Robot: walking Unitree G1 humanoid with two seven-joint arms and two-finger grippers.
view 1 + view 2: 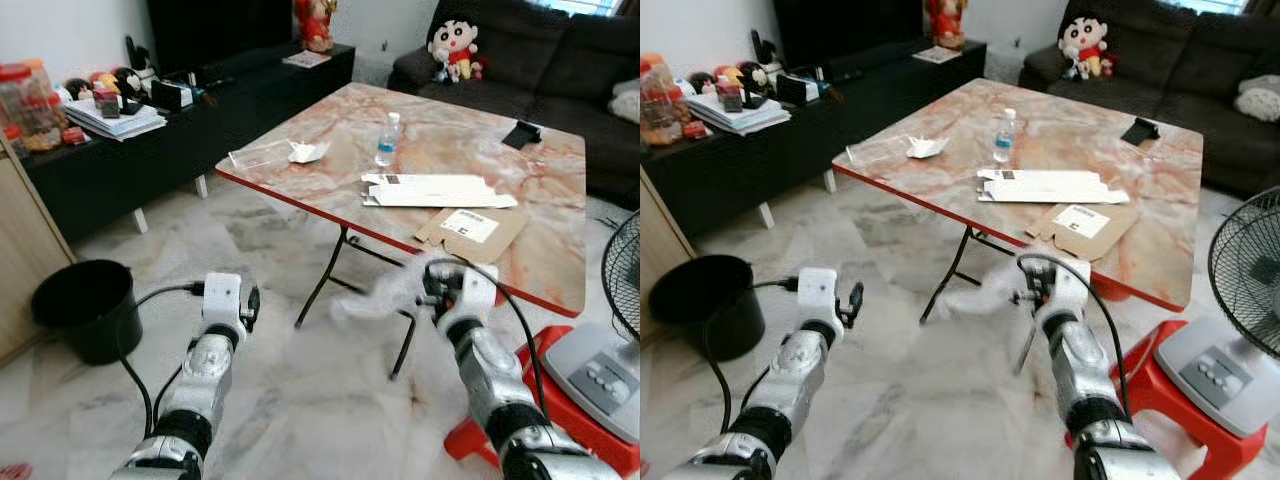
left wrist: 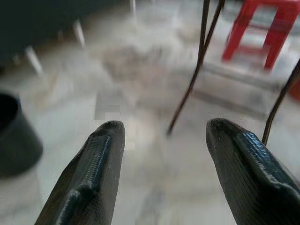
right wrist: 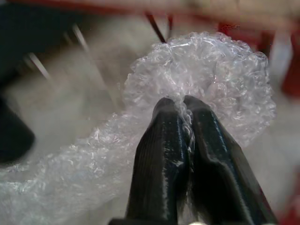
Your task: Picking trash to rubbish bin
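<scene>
My right gripper (image 3: 183,105) is shut on a crumpled sheet of clear bubble wrap (image 3: 206,70). It holds the wrap (image 1: 372,299) in the air, below the near edge of the marble-patterned folding table (image 1: 545,265). The left gripper (image 2: 161,131) is open with nothing in it, well above the floor beside my left wrist (image 1: 225,300). A black rubbish bin (image 1: 85,305) stands on the floor at the far left. On the table lie a water bottle (image 1: 388,140), a flattened white carton (image 1: 435,190), a cardboard piece (image 1: 470,232), crumpled paper (image 1: 308,151) and a clear plastic bag (image 1: 255,157).
A red stool (image 1: 478,432) and a standing fan (image 1: 620,290) are close on my right. A low black cabinet (image 1: 150,150) runs along the left wall, and a dark sofa (image 1: 560,60) stands behind the table. The table's thin black legs (image 1: 322,280) are just ahead.
</scene>
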